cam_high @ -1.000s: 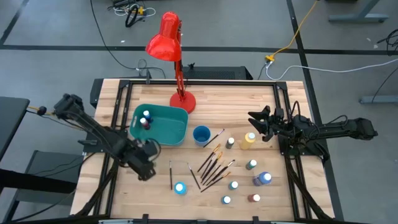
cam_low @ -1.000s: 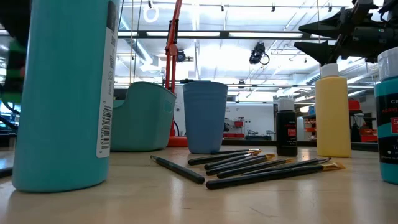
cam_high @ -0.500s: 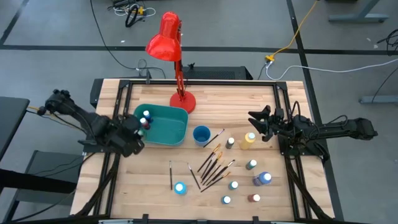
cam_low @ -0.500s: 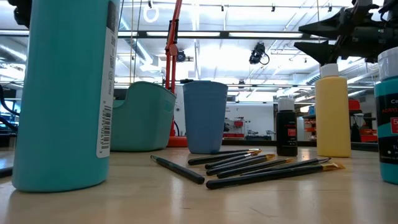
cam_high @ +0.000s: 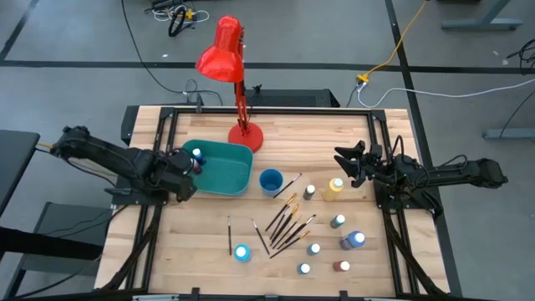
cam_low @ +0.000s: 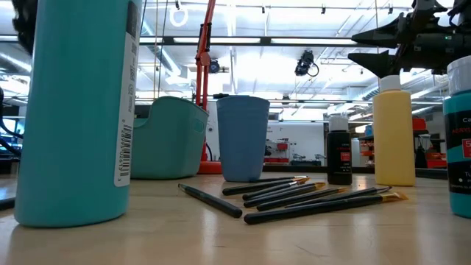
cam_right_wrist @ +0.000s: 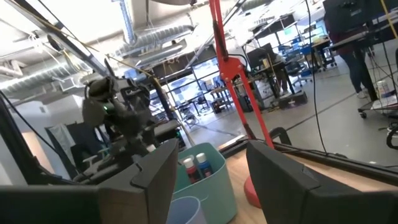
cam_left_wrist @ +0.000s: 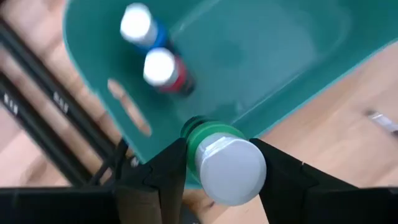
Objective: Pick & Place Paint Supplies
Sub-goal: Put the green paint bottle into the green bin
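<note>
A wooden tabletop [cam_high: 276, 259] seen from above, with two dark robot arms reaching in from either side. The left gripper [cam_left_wrist: 222, 163] hovers at the left rim of a teal bin [cam_high: 224, 171] and pinches a green paint bottle [cam_left_wrist: 225, 160] with a white cap between its two fingers; the bottle sits just over the bin's edge. Inside the bin lie two more white-capped bottles, one blue [cam_left_wrist: 143, 29] and one red [cam_left_wrist: 166, 70], touching each other. The right gripper [cam_high: 344, 161] hangs above the right side of the tabletop, near the taller yellow bottle [cam_high: 334, 188], its fingers spread apart and holding nothing. A small blue cup [cam_high: 270, 181] stands just right of the bin. Below the cup, a loose cluster of thin dark-handled brushes [cam_high: 287, 224] lies fanned on the wood, with one single brush [cam_high: 229, 235] apart to the left. Several small white-capped bottles stand scattered on the right and front of the tabletop, including a teal bottle [cam_high: 242, 252] near the front edge and a black bottle [cam_high: 309, 192] beside the yellow one. A red desk lamp [cam_high: 227, 63] rises behind the bin.
</note>
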Controlling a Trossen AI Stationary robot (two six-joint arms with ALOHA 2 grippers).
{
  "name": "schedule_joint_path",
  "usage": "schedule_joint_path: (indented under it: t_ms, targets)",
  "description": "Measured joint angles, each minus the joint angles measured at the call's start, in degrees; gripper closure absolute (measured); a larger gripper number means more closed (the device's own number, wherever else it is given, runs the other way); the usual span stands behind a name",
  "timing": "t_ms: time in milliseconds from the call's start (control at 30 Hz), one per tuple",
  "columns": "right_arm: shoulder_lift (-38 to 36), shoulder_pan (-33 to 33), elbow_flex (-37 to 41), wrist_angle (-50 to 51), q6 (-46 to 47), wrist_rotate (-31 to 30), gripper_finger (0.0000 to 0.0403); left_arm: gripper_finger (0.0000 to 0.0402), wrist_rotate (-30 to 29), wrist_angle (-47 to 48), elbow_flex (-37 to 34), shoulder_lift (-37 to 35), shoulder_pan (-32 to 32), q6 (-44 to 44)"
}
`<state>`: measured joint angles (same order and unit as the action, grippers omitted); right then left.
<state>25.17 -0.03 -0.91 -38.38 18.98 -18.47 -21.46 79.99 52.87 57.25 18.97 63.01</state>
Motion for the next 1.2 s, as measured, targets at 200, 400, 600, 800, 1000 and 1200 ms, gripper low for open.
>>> schedule_joint_path:
  t_ms: [200, 400, 600, 800, 1000, 1200]
  targets:
    - [0.0, 0.0, 0.0, 0.0, 0.0, 0.0, 0.0199, 0.0236, 1.4, -6.3, -5.1, 0.0, -1.7, -3.7]
    - [0.0, 0.0, 0.0, 0.0, 0.0, 0.0, 0.0199, 0.0230, 1.7, -9.5, -8.6, 0.0, -3.2, -4.4]
    - [0.0, 0.0, 0.0, 0.0, 0.0, 0.0, 0.0199, 0.0232, 1.7, -15.1, -13.1, 0.0, -4.3, -5.0]
    - [0.0, 0.0, 0.0, 0.1, 0.0, 0.1, 0.0199, 0.0230, 1.5, -17.8, -16.4, 0.0, -5.3, -5.1]
    - [0.0, 0.0, 0.0, 0.1, 0.0, 0.1, 0.0199, 0.0225, 1.4, -18.6, -17.4, 0.0, -6.4, -5.2]
    - [0.0, 0.0, 0.0, 0.1, 0.0, 0.0, 0.0199, 0.0224, 1.0, -19.2, -17.5, 0.0, -6.9, -5.5]
